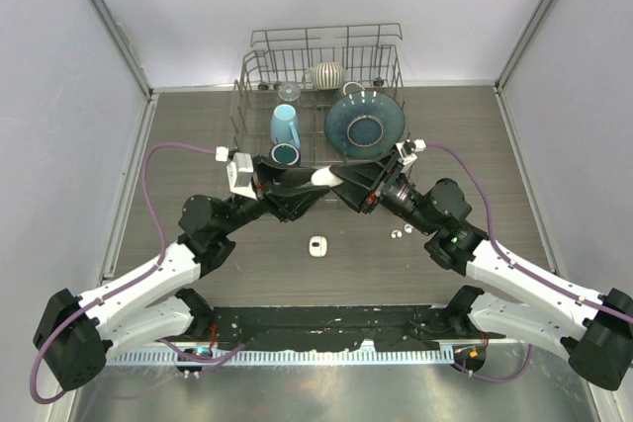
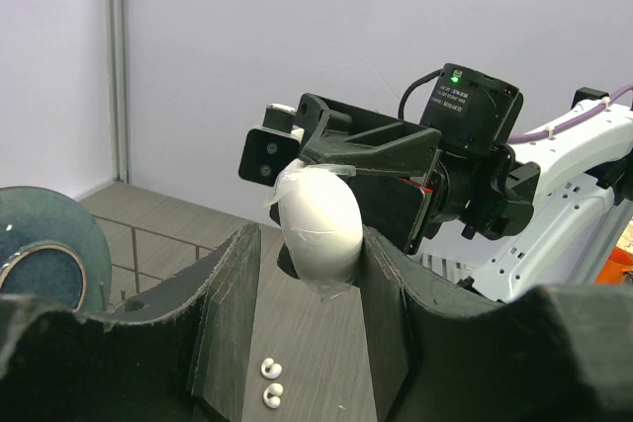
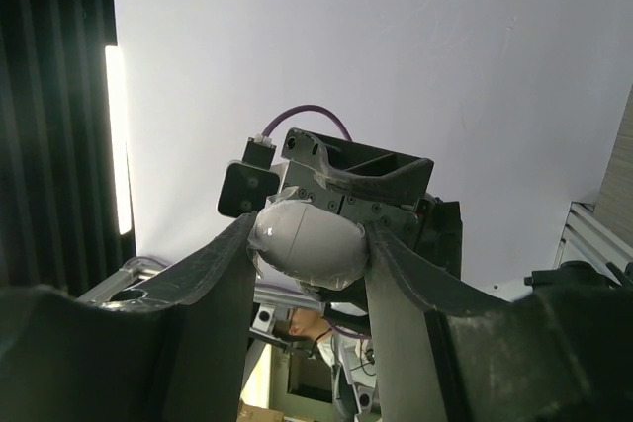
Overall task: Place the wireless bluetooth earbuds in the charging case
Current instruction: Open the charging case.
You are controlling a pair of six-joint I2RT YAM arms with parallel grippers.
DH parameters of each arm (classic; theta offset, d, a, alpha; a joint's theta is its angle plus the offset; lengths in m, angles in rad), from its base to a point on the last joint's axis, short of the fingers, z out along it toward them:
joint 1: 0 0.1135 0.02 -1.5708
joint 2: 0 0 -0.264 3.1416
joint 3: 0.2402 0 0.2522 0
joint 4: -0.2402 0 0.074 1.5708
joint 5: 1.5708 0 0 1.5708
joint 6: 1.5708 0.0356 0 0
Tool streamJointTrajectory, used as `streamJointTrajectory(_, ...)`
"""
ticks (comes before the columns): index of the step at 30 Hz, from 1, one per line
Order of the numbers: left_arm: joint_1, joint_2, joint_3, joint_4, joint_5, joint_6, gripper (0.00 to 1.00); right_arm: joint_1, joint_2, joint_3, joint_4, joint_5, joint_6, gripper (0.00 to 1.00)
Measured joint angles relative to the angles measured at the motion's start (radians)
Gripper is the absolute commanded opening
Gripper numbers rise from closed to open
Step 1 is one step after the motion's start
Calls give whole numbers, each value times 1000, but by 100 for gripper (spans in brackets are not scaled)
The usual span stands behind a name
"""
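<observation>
A wire dish rack holds a blue cup, a teal bowl and a ribbed ball.

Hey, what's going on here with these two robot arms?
Both arms meet above the middle of the table. The right gripper clamps its fingers on a white charging case, holding it in the air between the left gripper's still open fingers. Its lid looks closed. Two earbuds lie loose on the table, and a second white case sits nearer the bases. Neither earbud is in a case yet.
</observation>
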Motion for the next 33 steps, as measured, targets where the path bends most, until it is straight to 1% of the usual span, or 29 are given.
streamJointTrajectory(6,-4,9,0,8,-1,-3,38,4,1,0,0,5,1,1)
streamJointTrajectory(8,-6,9,0,11,-2,-3,37,5,1,0,0,8,0,1)
streamJointTrajectory(16,-7,9,0,13,-9,-2,45,13,6,0,2,12,0,1)
streamJointTrajectory(19,-7,11,0,13,-15,-2,45,18,16,0,3,10,0,1)
streamJointTrajectory(22,-7,13,0,13,-18,-2,43,19,27,0,3,6,0,1)
streamJointTrajectory(27,-7,13,0,13,-19,-2,48,19,30,0,9,6,-2,1)
streamJointTrajectory(33,-7,13,0,13,-25,-3,49,19,29,4,15,6,-8,1)
